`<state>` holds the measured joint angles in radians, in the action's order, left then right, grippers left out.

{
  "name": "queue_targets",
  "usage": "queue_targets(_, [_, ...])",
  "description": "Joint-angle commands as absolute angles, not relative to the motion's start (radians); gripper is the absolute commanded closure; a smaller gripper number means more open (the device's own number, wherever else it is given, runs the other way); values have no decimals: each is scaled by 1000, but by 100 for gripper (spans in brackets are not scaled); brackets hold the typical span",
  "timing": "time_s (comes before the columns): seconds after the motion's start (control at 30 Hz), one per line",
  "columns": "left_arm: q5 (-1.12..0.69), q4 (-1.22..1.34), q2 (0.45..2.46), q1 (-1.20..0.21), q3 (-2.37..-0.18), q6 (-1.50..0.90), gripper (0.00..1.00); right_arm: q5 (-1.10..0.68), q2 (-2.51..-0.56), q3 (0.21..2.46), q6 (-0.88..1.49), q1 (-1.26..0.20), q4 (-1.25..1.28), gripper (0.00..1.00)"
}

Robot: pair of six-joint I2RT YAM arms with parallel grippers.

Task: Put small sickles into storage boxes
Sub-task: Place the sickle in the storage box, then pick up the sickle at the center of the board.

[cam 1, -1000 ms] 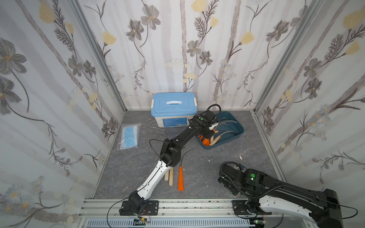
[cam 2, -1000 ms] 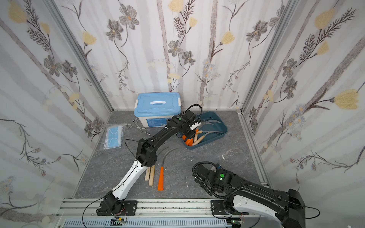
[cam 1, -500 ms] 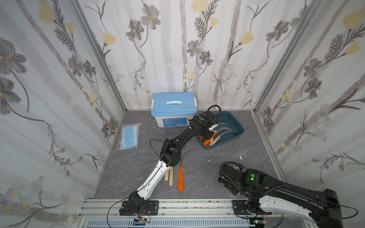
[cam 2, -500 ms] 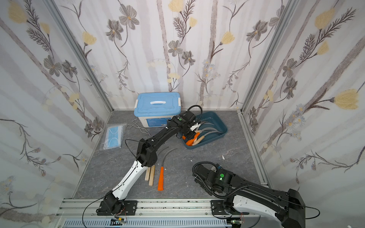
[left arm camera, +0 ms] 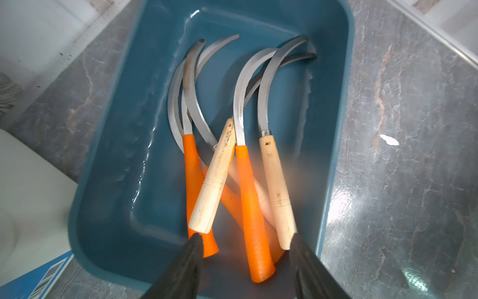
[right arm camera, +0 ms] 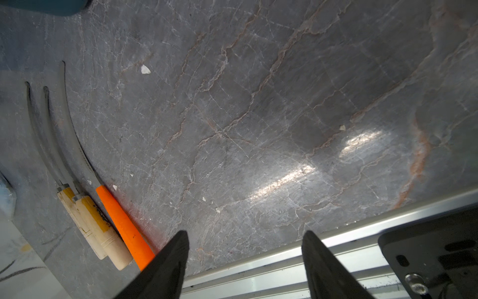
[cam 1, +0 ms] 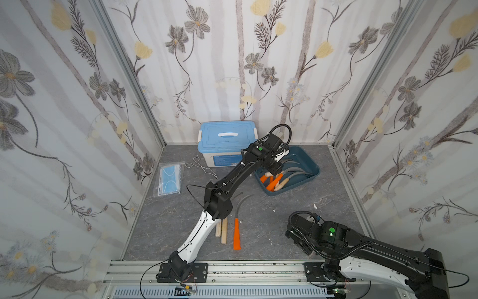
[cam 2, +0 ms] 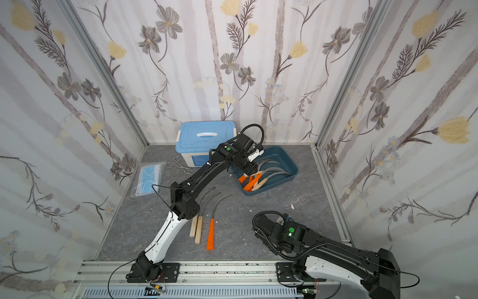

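The storage box, a dark teal tray (cam 1: pixel 314 168) (cam 2: pixel 292 168) (left arm camera: pixel 124 181), stands at the back right. Several small sickles lie in it, orange-handled (left arm camera: pixel 248 196) and wooden-handled (left arm camera: pixel 276 181) ones, blades crossing. My left gripper (left arm camera: pixel 245 236) (cam 1: pixel 274 169) hovers over the tray's near end, open; an orange handle lies loose between its fingers, touched by neither. On the floor lie an orange-handled sickle (cam 1: pixel 236 234) (right arm camera: pixel 121 220) and two wooden-handled ones (cam 1: pixel 223 230) (right arm camera: pixel 101 233). My right gripper (right arm camera: pixel 245 233) is open and empty over bare floor by the front rail.
A white box with a blue lid (cam 1: pixel 227 134) stands left of the tray. Wire tongs (cam 1: pixel 201 165) and a packet of face masks (cam 1: pixel 169 178) lie at the back left. The left arm (cam 1: pixel 217 202) overhangs the floor sickles. A metal rail (cam 1: pixel 232 269) borders the front.
My left gripper has opened over the tray and let go of an orange-handled sickle, which now lies among the others. The right arm has not moved.
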<state>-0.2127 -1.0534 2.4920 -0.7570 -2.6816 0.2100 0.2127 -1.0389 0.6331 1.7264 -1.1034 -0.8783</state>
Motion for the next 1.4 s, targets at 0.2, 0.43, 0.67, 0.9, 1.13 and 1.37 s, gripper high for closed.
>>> queue_targets(0.2, [-195,-1152,2364,-658,-2691,213,13,237,-1164,788,1482,-987,-829,29])
queue_targets(0.43, [-214,-1191,2186,-492,-2554,210,10,222,-1494,1080,1195,-956,-821,28])
queue_targets(0.67, [-234,-1230,2031,-336,-2423,249,5,147,-1783,1341,1024,-949,-781,28])
queue_targets(0.9, [-286,-1164,1846,-210,-2204,273,0,79,-1923,1515,927,-968,-810,28])
queue_targets(1.13, [-268,-1085,1680,-138,-1978,287,0,30,-1985,1574,857,-966,-830,28])
queue_targets(1.37, [-250,-1072,1558,-71,-1833,297,0,-4,-2025,1613,807,-966,-837,28])
